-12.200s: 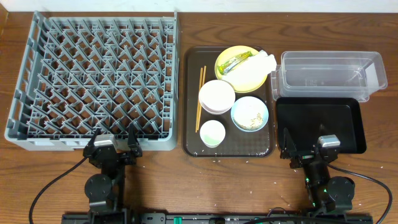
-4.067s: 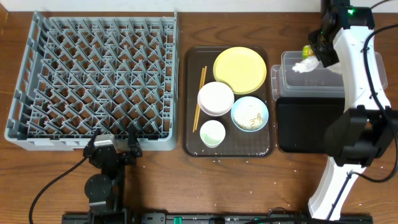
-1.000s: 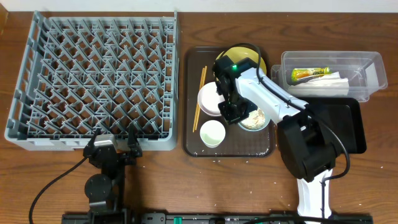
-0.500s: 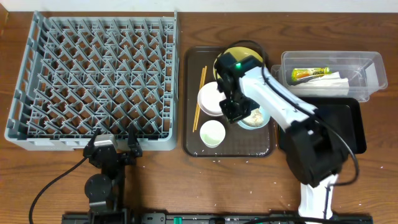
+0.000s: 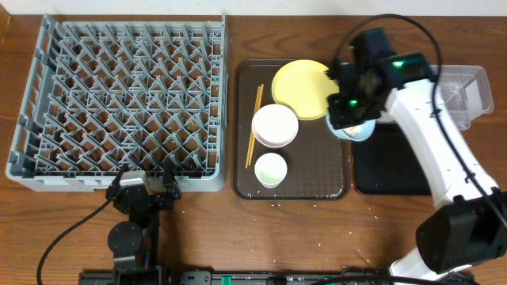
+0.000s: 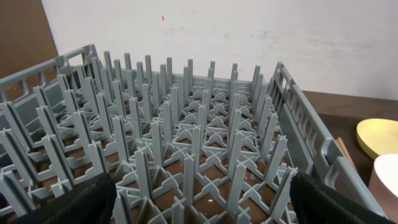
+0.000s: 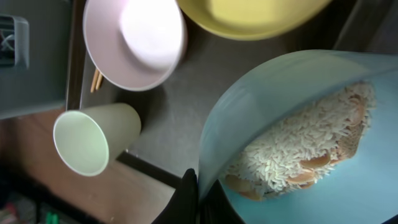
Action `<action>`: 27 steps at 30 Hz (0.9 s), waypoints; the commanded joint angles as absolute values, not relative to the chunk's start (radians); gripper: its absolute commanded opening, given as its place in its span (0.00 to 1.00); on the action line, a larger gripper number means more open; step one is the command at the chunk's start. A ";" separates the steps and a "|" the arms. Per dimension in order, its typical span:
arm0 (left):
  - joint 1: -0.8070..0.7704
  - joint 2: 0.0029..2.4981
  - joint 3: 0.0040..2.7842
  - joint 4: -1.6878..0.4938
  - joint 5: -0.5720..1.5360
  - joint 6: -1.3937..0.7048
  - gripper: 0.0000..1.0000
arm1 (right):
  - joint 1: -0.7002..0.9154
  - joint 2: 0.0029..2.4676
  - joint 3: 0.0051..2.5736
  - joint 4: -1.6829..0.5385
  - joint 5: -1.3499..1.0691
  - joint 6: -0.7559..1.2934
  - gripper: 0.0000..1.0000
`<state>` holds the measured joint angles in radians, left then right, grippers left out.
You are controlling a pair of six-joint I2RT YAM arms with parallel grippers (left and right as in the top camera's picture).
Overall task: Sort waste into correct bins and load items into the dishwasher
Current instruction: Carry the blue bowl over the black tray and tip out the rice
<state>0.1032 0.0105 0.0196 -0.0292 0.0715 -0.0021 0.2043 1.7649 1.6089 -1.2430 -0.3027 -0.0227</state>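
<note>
A: How is the right gripper (image 5: 348,115) seen?

B: It is clamped on the rim of the blue bowl (image 5: 356,129). In the right wrist view one dark finger (image 7: 189,198) is pressed against the outside of the rim at the bottom of the picture. The other finger is inside the bowl.

A: Where is the bowl placed?

B: It is held in the air, over the right edge of the brown tray (image 5: 305,184), just beside the black tray (image 5: 392,168). It hangs directly under the gripper, tilted, and the rice (image 7: 298,146) is gathered in its lower half.

A: What is seen below it?

B: The plate (image 5: 299,89) is at the tray's far end, close to the gripper's left. The white bowl (image 5: 275,124) and the cup (image 5: 270,169) are set on the tray, well apart from the gripper. The chopsticks (image 5: 254,125) are laid along the tray's left side. Part of the tub (image 5: 467,85) is shown behind the arm, and its contents are covered by the arm.

A: And the left gripper (image 5: 144,184)?

B: It is parked at the near edge of the rack (image 5: 119,95). Its fingers (image 6: 74,202) are spread wide apart, and nothing is held between them.
</note>
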 commanded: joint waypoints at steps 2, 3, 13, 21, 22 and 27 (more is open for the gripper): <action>0.107 0.005 0.004 -0.066 0.085 0.004 0.91 | 0.097 1.747 1.532 -1.241 -0.518 -0.144 0.01; 0.107 0.005 0.004 -0.066 0.085 0.004 0.90 | 0.071 1.745 1.509 -1.233 -0.563 -0.167 0.01; 0.107 0.005 0.004 -0.066 0.085 0.004 0.91 | -0.157 1.740 1.336 -1.153 -0.884 -0.341 0.01; 0.107 0.005 0.004 -0.066 0.085 0.004 0.90 | -0.313 1.741 1.195 -1.063 -1.182 -0.526 0.01; 0.107 0.005 0.004 -0.066 0.085 0.004 0.91 | -0.329 1.741 1.180 -1.054 -1.205 -0.535 0.01; 0.107 0.005 0.004 -0.066 0.085 0.004 0.90 | -0.404 1.741 1.125 -1.016 -1.273 -0.559 0.01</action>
